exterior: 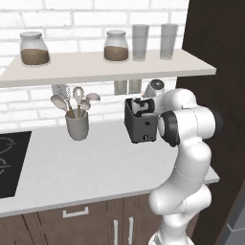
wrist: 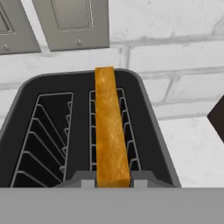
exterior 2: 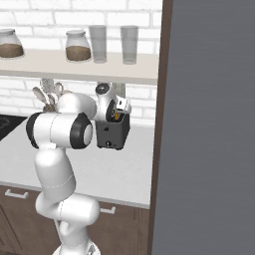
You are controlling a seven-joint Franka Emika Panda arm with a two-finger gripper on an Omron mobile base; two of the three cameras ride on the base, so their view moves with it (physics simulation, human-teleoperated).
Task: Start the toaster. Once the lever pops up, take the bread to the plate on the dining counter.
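Straddling bread [wrist: 112, 131] | claw [wrist: 113, 183] narrowed, grip unclear | bread upright in toaster [wrist: 148, 127] right slot

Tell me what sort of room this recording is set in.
A simulated home kitchen: a boxy dark grey toaster on a pale worktop, a grey cup of wooden spoons, and a black hob beside white brick.
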